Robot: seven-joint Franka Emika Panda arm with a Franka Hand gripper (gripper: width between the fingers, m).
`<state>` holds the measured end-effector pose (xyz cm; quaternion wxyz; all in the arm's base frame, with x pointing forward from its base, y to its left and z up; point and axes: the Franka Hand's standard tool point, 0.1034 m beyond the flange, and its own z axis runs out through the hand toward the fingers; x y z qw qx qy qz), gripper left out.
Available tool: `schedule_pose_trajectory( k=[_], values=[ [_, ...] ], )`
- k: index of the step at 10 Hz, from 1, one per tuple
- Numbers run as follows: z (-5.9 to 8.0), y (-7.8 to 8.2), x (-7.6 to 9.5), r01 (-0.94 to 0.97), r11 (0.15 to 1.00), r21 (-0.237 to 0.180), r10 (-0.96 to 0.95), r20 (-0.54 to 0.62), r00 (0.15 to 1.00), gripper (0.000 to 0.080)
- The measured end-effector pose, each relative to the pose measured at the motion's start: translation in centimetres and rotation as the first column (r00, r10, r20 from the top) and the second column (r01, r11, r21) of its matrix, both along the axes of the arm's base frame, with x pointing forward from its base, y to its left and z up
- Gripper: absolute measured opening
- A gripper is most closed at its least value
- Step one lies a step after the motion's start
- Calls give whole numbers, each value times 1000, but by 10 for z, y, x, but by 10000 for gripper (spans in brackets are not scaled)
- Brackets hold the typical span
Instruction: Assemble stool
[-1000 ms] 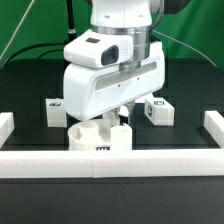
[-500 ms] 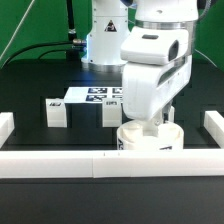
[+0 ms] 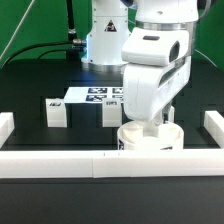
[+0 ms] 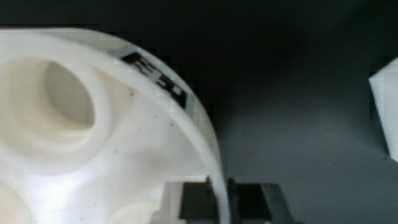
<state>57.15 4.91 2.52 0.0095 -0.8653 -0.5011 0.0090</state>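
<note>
The round white stool seat (image 3: 150, 139) lies on the black table against the front rail, at the exterior view's right. My gripper (image 3: 152, 124) stands right over it. In the wrist view the gripper (image 4: 226, 200) has its two dark fingers shut on the thin rim wall of the seat (image 4: 80, 120), one inside and one outside. A tag shows on the rim. Two white stool legs with tags (image 3: 57, 112) (image 3: 112, 114) stand on the table to the exterior view's left of the arm. A third leg is partly visible behind the gripper in the exterior view.
The marker board (image 3: 92, 96) lies behind the legs. White border rails run along the front (image 3: 60, 166) and stand at both sides (image 3: 213, 126). A white block (image 4: 386, 105) shows at the wrist view's edge, apart from the seat.
Since one second ago the arm and the seat have moved to the exterior view's right along the front rail. In the last half second they have moved only slightly.
</note>
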Motion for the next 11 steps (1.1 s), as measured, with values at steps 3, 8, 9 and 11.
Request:
schedule_pose_trajectory(
  k=[3, 8, 9, 11],
  values=[
    [-3, 39, 1, -90, 996, 30, 89, 15, 996, 26],
    [-7, 57, 0, -109, 993, 46, 108, 11, 994, 138],
    [-7, 57, 0, -109, 993, 46, 108, 11, 994, 138],
    [-8, 56, 0, -108, 993, 46, 108, 10, 994, 315]
  ],
)
